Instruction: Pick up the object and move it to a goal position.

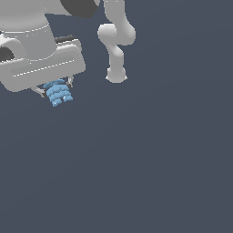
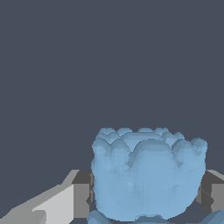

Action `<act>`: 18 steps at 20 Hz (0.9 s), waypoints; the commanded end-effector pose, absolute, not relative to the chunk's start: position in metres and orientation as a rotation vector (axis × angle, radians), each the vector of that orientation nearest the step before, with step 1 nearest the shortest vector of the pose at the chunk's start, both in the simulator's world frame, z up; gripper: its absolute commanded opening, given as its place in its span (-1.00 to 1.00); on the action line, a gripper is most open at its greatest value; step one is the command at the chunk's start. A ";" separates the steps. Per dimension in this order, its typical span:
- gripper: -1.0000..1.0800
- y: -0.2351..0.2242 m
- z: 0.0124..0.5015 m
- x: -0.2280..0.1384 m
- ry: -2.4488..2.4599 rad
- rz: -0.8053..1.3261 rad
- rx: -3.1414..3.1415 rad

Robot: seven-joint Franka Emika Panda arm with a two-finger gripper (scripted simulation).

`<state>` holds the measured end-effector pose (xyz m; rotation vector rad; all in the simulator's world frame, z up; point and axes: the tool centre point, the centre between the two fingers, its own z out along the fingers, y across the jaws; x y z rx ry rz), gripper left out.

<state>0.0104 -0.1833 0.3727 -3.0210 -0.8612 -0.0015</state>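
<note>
The object is a small light-blue lump of stacked rounded lobes, at the upper part of the exterior view's left. It hangs under the white hand, between the two thin fingers of my gripper, which is shut on it. In the wrist view the object fills the space between the two dark finger pads, each pressed against one of its sides. The object's upper part is hidden by the hand in the exterior view.
The arm's white base and lower links stand at the top middle of the exterior view. A plain dark grey-blue floor spreads across everything else.
</note>
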 end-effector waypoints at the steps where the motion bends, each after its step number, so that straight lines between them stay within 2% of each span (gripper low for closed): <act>1: -1.00 -0.190 0.385 0.015 -0.862 0.000 -3.021; 18: -1.00 -0.209 0.420 0.030 -0.862 0.000 -3.021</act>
